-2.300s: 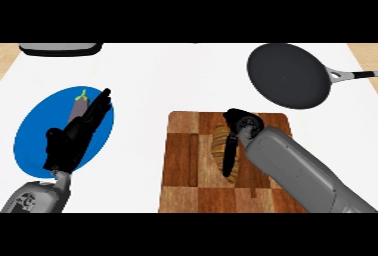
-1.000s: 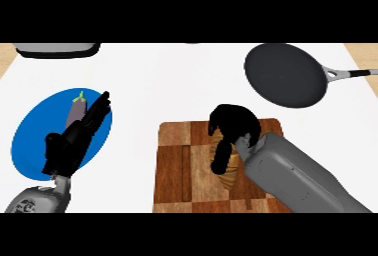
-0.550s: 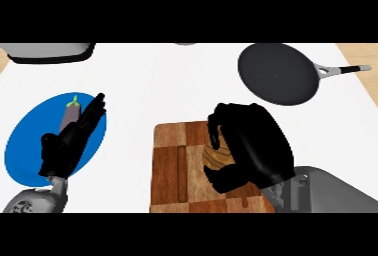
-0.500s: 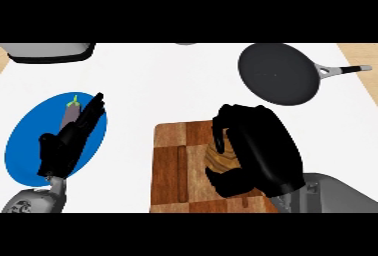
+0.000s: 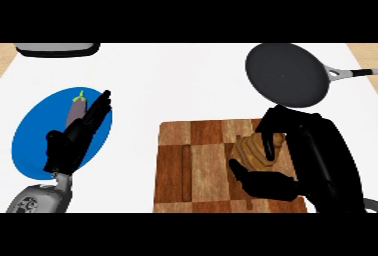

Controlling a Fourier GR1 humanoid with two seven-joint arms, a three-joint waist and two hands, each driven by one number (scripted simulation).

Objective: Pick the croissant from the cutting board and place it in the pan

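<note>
White counter (image 5: 192, 85), pan (image 5: 286, 75) far right. Right hand (image 5: 295, 160) now clenched round croissant (image 5: 255, 150) w/ it raised off cutting board (image 5: 199, 165) vs before; left hand (image 5: 74, 140) relaxed over blue plate (image 5: 29, 140).

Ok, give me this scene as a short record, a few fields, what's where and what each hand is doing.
croissant: just above the cutting board, right side
right hand: fingers and thumb curled round the croissant
left hand: open, resting over the blue plate
pan: dark, nothing in it, beyond the board on the counter
eggplant: on the blue plate, partly behind the left hand
task state: croissant not yet in the pan
</note>
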